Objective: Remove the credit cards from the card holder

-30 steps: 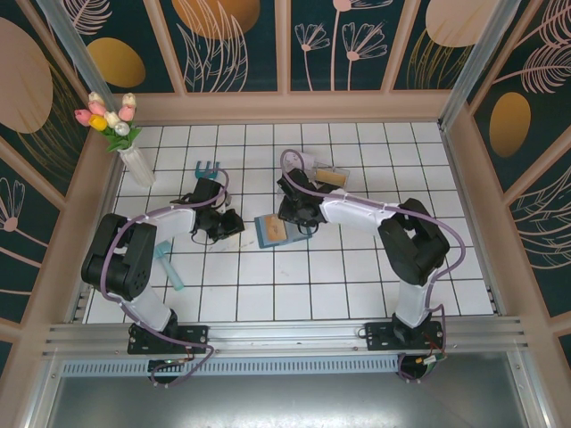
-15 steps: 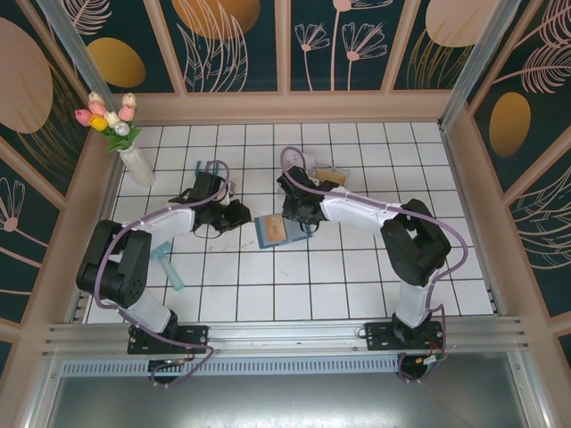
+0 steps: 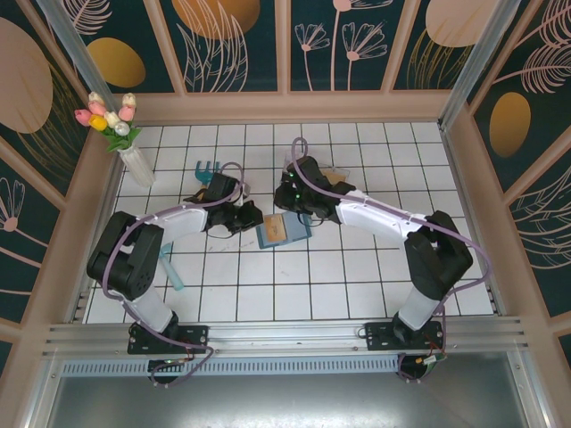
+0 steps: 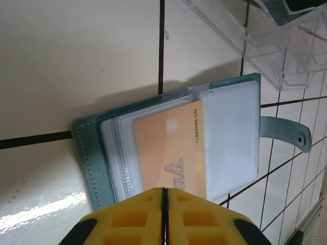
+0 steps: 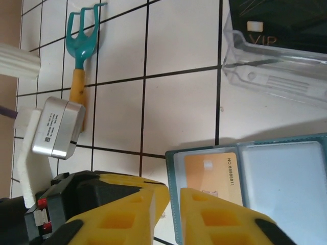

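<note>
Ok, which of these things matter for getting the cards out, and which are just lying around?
For the job: wallet, orange card in its sleeve.
Lying about: clear plastic box, garden fork, vase of flowers.

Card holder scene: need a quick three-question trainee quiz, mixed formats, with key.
1. Multiple choice: what colour is the credit card showing inside the card holder? A) orange B) green C) white
2. True or false: the card holder lies folded shut.
3. Fill in: in the left wrist view, the left claw has its jaws ____.
Key: 1 A. 2 false, it lies open. 3 shut.
</note>
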